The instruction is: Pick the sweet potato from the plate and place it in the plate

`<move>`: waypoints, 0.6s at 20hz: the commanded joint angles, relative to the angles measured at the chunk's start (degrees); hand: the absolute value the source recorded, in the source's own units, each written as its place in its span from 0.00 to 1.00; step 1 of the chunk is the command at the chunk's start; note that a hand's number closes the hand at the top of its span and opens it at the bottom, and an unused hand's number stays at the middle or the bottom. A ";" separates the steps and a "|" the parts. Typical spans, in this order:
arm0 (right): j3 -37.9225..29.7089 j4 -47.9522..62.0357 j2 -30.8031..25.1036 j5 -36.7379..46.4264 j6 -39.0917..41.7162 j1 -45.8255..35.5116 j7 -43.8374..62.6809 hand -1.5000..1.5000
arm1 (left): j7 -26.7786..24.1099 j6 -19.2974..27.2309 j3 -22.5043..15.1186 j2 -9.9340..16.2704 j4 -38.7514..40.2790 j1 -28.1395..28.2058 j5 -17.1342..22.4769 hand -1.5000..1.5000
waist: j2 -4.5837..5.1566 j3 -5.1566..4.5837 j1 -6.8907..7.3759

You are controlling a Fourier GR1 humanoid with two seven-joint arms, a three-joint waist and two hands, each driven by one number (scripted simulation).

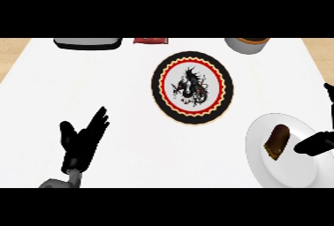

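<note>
The left hand [81, 143] rests low at the view's left, its fingers straight and spread, tips pointing up and a little right, holding nothing. The grey forearm [62, 181] comes in beneath it from the lower edge. Bare white counter [124, 110] lies all round those fingers.

At the lower right sits a plain white plate [290, 170], cut by the view's right side. On it lies the sweet potato [276, 142] — a brown, oblong piece, tilted, on the plate's left half. The right hand [315, 144] comes in from the right edge, over the same plate. Its dark fingers point left, and their tips lie just beside the potato's right side; whether they touch it cannot be told. Little of this hand shows, so whether its fingers are open or curled cannot be told either. A further black part [329, 95] of the hand shows higher at the right edge.

Beyond both sets of fingertips, up and left of the right hand, lies the second plate [161, 84] — black rim, red and yellow scalloped ring, a dark dragon-like figure on its white middle. Nothing lies on it.

Farthest off, along the counter's back edge: a grey and black tray-like thing [88, 43] at left, a small red object [150, 40] next, and a grey pot [248, 45] with brown inside at right, all partly cut off.
</note>
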 commanded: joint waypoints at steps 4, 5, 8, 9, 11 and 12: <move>6.28 3.11 8.24 6.69 5.81 -4.47 13.38 0.00 | 1.67 -0.21 0.55 -0.28 -0.07 -1.02 -0.64 0.50 | -0.23 0.09 -0.95; 5.67 10.34 10.08 7.72 3.71 -5.30 8.87 0.00 | 0.18 0.05 0.76 -0.18 -0.82 1.20 -0.92 0.50 | -0.07 0.14 -0.32; 5.40 10.67 12.51 6.39 6.89 -6.13 12.21 0.00 | 0.00 0.32 0.08 -1.81 1.00 0.12 -1.54 0.50 | -0.10 0.10 -0.78; 5.01 9.29 12.58 6.52 5.76 -3.31 11.03 0.00 | -2.03 1.27 -0.51 -2.55 0.78 3.00 -2.52 0.50 | -0.22 0.12 -1.11; 2.14 15.62 14.18 4.60 7.61 -7.51 8.23 0.00 | -2.84 -0.49 1.49 -2.87 5.42 -1.03 -1.52 0.50 | 0.05 0.10 -1.04; 5.17 14.14 17.83 8.11 5.13 -5.72 11.31 0.00 | -0.86 1.79 -1.12 -2.83 -1.40 3.64 -3.21 0.50 | -0.21 0.14 -0.67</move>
